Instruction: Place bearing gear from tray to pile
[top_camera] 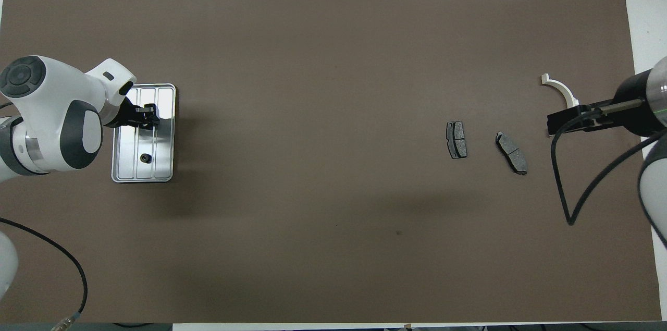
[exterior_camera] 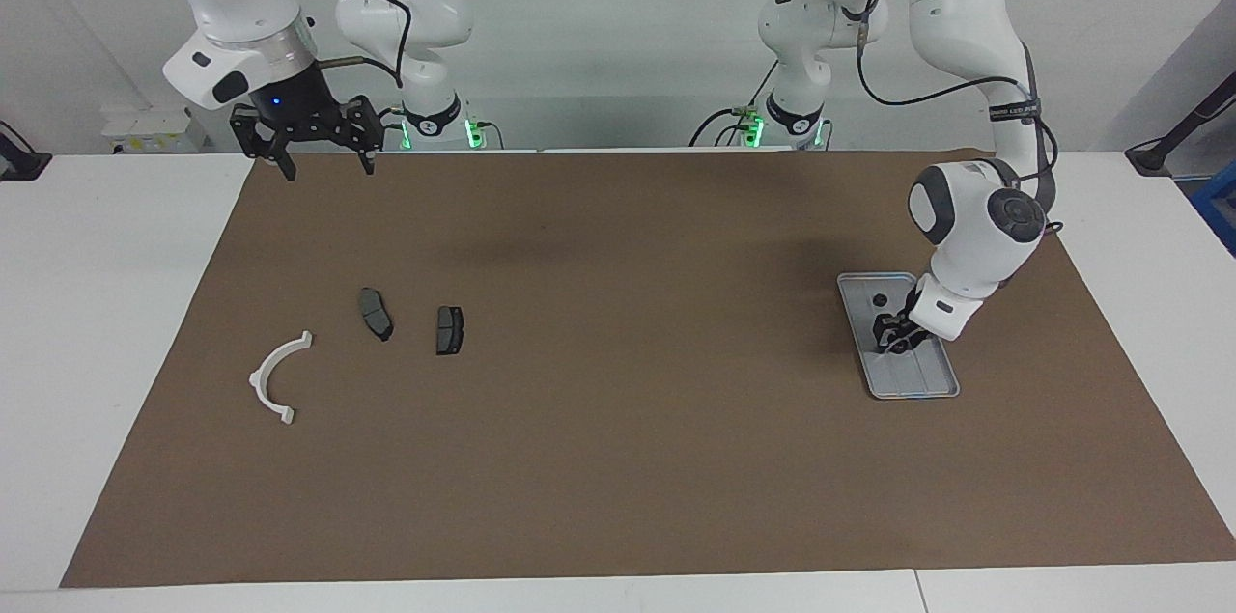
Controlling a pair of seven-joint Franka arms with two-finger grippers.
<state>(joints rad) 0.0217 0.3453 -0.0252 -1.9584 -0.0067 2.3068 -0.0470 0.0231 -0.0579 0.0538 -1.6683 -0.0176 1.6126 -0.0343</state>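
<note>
**A:** White bracket [exterior_camera: 280, 379] sits closest to us, well apart from the tray [exterior_camera: 922, 383], toward the right arm's end of the table. So where's the work?

**B:** At the left gripper [exterior_camera: 898, 340]. It's low inside the tray, over the middle of the ribbed bottom. Its jaws are about half open, but I can't tell whether anything is between them.

**A:** And the bearing gear [top_camera: 146, 158]?

**B:** I take it to be the small dark round part lying in the tray, at the end nearer the robots. It looks apart from the gripper, not under it.

**A:** Then the pick isn't lined up.

**B:** That's my reading. A good approach would be to centre over the gear, come straight down with the jaws straddling it, and close gently. (A part that small could skate along a rib groove if nudged from one side.) The raised rim is just beside the gear, so I'd keep the jaws clear of it, then lift above the rim before travelling.

**A:** Travelling where?

**B:** Out across the brown mat [exterior_camera: 618, 459] to the pile: two dark pads [exterior_camera: 376, 313] [exterior_camera: 449, 330] with the bracket beside them, all well apart from the tray. I'd set the gear down beside a pad, low, so it doesn't roll.

**A:** And the right gripper [exterior_camera: 329, 171]?

**B:** On the move, raised over the mat's edge well apart from the tray, jaws wide and empty.
</note>
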